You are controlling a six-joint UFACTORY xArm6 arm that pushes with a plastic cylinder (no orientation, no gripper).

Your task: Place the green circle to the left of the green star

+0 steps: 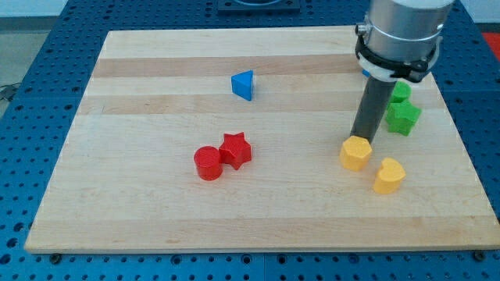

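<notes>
Your tip (361,139), a bare rod holding nothing, touches the yellow hexagon (355,153) just below it. The green circle (400,92) hides behind the rod beside the green star (404,118); sweeping right could knock the star instead.

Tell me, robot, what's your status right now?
My tip touching yellow hexagon. Green star right of rod; green circle partly hidden above it. Yellow heart nearby.

my arm (400,31) is cut off by the view's top. my tip (362,139) sits right behind the yellow block (355,153), its very end hard to see. the rod partly hides one green block (400,91), shape unclear.
</notes>
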